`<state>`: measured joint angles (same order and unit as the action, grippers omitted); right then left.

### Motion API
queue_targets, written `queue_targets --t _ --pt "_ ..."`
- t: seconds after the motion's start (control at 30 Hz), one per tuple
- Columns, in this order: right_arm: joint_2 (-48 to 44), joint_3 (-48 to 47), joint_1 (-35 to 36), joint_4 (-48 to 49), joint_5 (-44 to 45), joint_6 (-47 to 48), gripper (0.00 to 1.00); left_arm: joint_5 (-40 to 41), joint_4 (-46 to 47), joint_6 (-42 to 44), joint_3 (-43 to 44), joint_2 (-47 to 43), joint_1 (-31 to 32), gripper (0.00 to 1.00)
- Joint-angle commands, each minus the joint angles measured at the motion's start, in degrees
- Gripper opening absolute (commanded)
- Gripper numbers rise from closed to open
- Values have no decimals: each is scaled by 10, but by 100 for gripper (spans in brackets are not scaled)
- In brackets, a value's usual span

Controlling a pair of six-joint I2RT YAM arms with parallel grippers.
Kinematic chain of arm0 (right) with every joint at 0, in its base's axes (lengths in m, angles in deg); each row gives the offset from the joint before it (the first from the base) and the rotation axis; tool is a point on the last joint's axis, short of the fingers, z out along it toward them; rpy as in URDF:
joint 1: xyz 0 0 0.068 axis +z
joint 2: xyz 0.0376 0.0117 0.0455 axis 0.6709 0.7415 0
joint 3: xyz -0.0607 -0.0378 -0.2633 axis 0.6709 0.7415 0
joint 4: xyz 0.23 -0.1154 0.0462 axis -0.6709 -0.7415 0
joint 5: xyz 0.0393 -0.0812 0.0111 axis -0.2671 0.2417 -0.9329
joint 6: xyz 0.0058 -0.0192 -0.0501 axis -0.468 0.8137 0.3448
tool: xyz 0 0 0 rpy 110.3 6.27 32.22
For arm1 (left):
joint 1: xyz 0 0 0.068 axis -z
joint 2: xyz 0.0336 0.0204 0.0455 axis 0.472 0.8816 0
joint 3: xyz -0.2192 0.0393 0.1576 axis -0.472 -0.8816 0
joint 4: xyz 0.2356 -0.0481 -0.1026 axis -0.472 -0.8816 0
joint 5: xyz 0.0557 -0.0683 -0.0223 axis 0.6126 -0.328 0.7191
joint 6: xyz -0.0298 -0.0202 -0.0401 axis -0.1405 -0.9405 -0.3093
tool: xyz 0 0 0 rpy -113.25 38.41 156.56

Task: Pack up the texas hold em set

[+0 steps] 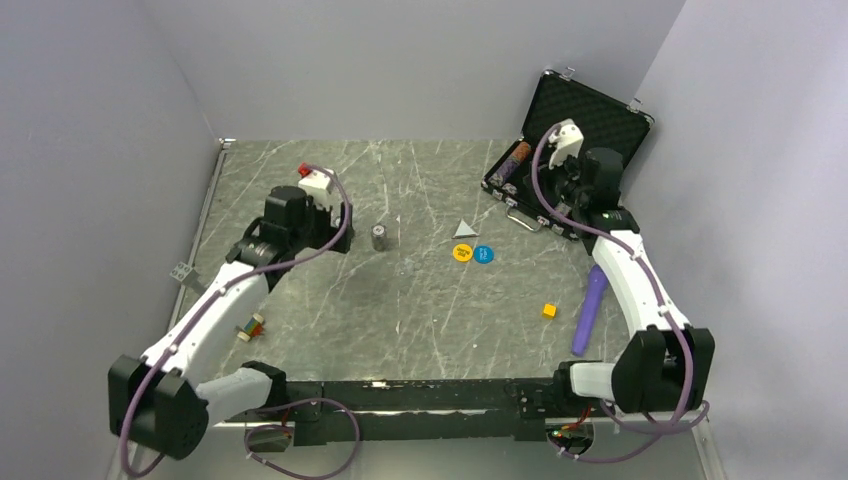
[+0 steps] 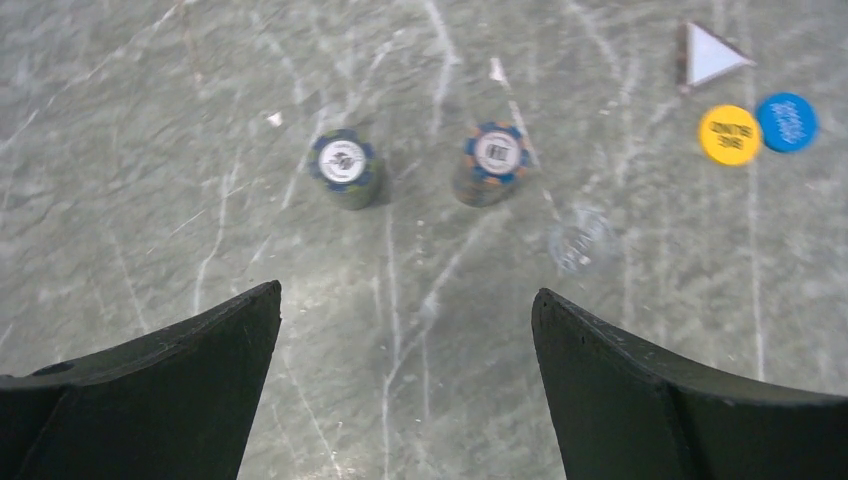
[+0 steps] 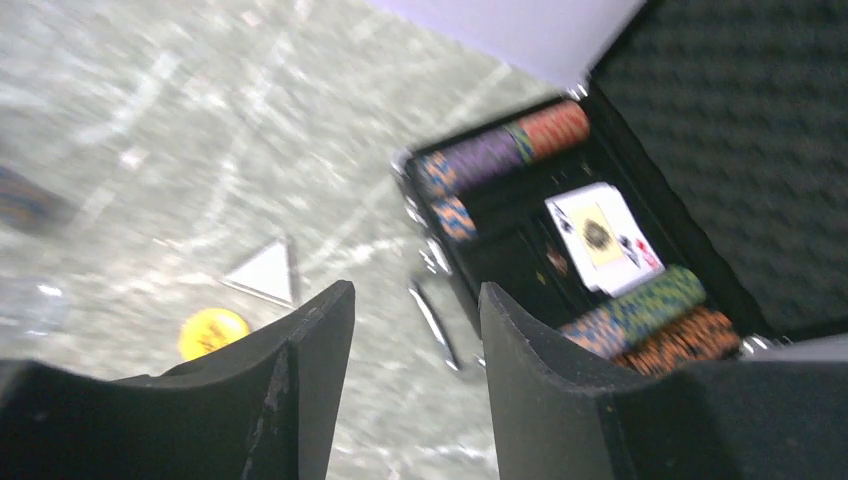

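Note:
The black briefcase (image 1: 590,120) stands open at the far right, lid up, and also shows in the right wrist view (image 3: 700,150). Its tray holds multicoloured chip rows (image 3: 500,150) and cards (image 3: 600,235). My right gripper (image 1: 560,195) hovers at the case's front edge, open and empty (image 3: 415,300). My left gripper (image 1: 345,238) is open and empty (image 2: 405,295) just left of a small grey chip stack (image 1: 380,237). The left wrist view shows two such stacks (image 2: 343,165) (image 2: 493,160) ahead of the fingers. A yellow disc (image 1: 462,252) and a blue disc (image 1: 484,254) lie mid-table.
A white triangle (image 1: 463,229) lies just beyond the discs. A small yellow cube (image 1: 549,310) and a purple stick (image 1: 590,310) lie near my right arm. A small coloured object (image 1: 250,328) lies by my left arm. A clear disc (image 2: 580,240) lies near the stacks. Walls enclose three sides.

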<state>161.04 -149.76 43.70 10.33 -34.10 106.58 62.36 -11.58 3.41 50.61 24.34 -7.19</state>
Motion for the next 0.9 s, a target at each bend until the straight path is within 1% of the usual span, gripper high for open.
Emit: queue_targets --t 0.0,0.07,0.13,0.37,0.5,0.63,0.73,0.87 --pt "-45 6 -1 86 -127 -145 54 17 -22 -26 63 67 -48 99" --pt "-54 -2 -2 61 -151 -174 53 13 -37 -23 97 102 -60 99" --pt "-65 -3 -1 47 -156 -214 53 7 -43 -17 121 137 -63 99" --pt "-115 53 -2 60 -174 -304 52 -20 -66 -9 194 264 -70 99" --pt "-131 68 -2 54 -181 -319 52 -35 -67 -14 207 310 -79 99" --pt "-141 76 -1 50 -184 -327 53 -35 -65 -12 214 333 -81 96" --pt "-146 79 -1 51 -190 -336 51 -26 -64 -10 223 360 -81 92" --pt "-151 82 -1 48 -190 -338 50 -35 -79 -11 245 386 -81 86"
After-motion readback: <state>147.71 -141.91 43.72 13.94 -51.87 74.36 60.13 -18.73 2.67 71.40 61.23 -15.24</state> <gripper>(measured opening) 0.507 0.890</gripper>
